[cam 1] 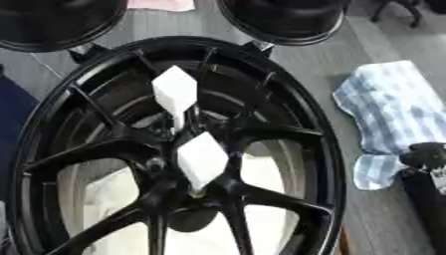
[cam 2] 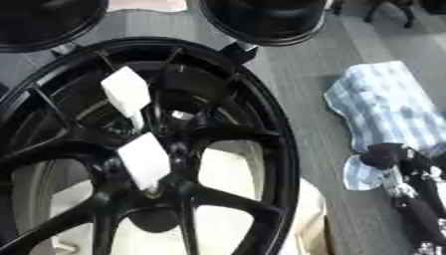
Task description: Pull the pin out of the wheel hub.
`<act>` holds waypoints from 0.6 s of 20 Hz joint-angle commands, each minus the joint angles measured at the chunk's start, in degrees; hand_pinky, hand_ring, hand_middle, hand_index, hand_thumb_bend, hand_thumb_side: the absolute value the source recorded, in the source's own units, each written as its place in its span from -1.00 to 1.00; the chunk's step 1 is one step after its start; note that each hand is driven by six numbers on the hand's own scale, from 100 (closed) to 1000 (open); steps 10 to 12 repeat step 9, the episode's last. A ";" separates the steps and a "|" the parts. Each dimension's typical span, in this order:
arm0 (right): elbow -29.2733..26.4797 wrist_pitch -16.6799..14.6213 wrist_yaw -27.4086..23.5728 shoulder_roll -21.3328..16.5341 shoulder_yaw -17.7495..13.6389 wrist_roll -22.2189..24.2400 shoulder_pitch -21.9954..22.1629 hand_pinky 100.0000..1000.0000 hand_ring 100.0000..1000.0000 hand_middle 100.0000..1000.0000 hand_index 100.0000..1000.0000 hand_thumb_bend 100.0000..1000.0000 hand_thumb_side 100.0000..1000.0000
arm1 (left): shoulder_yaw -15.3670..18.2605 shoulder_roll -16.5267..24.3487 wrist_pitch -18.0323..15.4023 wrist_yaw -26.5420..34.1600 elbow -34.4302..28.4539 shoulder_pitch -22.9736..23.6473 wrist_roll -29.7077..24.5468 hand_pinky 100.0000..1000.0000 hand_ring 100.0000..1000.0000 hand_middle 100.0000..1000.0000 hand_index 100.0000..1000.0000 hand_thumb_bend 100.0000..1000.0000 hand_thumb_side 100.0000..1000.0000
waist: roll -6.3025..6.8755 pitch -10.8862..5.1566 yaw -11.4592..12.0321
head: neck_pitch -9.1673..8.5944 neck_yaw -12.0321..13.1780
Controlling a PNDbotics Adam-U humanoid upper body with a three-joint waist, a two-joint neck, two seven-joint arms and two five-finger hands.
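Wheel hub [cam 1: 174, 149], glossy black, fills most of both views, lying face up with thin split spokes running from a central boss out to a deep rim. No brand, label or writing can be read anywhere on it.

Two white cube-shaped blocks stand up from the centre of the wheel hub. Upper block [cam 1: 175, 92] sits over the far side of the boss and narrows to a thin stem at its lower end. Lower block [cam 1: 201, 160] sits just nearer, its lower tip touching a bolt hole in the boss. Whether these are the pin heads or blocks fixed to the pins cannot be told. Both blocks are blank.

Pale surface shows through the gaps between the near spokes. A round dark opening [cam 1: 191, 219] lies below the boss.

Two more black round objects [cam 1: 283, 20] sit at the far edge, just beyond the rim; one is at top left, one at top centre.

Blue-and-white checked cloth [cam 1: 392, 114] lies crumpled over the grey floor [cam 1: 313, 60], to the right of the wheel hub and apart from it.

Right hand [cam 2: 396, 164], black with silver parts, shows at the lower right edge, over the near end of the cloth. Fingers look curled, holding nothing. Left hand shows in neither view.
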 commanded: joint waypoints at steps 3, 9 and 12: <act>-1.04 -0.43 -0.81 -1.20 -0.18 0.40 -0.41 0.40 0.19 0.15 -0.06 -0.78 -0.31 | -2.55 -3.26 -9.76 6.22 -0.51 -4.16 -0.63 0.57 0.93 0.36 0.56 -1.00 0.36 | -0.25 -1.27 0.18 | 0.11 0.41; -1.04 -1.09 -1.52 -1.50 -0.16 0.70 -0.77 0.40 0.19 0.15 -0.06 -0.78 -0.32 | -5.31 -12.97 -16.33 11.04 -0.51 -7.15 -1.81 0.56 0.92 0.36 0.56 -1.00 0.37 | -0.66 -1.22 -0.09 | 0.46 1.15; -1.04 -1.09 -1.52 -1.50 -0.16 0.70 -0.77 0.40 0.19 0.15 -0.06 -0.78 -0.32 | -5.31 -12.97 -16.33 11.04 -0.51 -7.15 -1.81 0.56 0.92 0.36 0.56 -1.00 0.37 | -0.66 -1.22 -0.09 | 0.46 1.15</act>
